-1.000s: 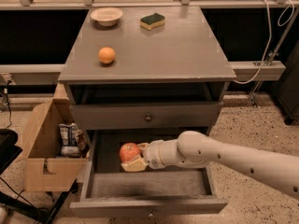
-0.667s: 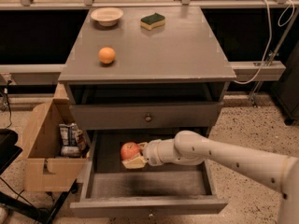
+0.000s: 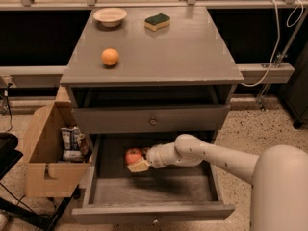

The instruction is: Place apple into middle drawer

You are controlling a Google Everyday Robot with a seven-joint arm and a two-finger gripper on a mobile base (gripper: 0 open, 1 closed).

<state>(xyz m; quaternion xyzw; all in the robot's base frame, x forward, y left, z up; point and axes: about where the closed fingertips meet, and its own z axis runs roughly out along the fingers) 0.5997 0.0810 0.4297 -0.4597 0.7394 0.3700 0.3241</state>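
Note:
The middle drawer (image 3: 154,211) is pulled out wide, showing its dark grey floor. My gripper (image 3: 136,160) reaches into its left rear part from the right and is shut on the red apple (image 3: 133,155), held just above the drawer floor. The pale fingertips (image 3: 138,167) show under the apple. The upper knobbed drawer (image 3: 151,120) above it is closed.
On the cabinet top (image 3: 192,52) are an orange fruit (image 3: 109,57), a white bowl (image 3: 110,16) and a green-and-yellow sponge (image 3: 158,21). An open cardboard box (image 3: 50,165) with packets stands left of the drawer. A white cable (image 3: 279,37) hangs at the right.
The arm has drawn back a little to the right while the gripper and apple have moved lower down into the drawer.

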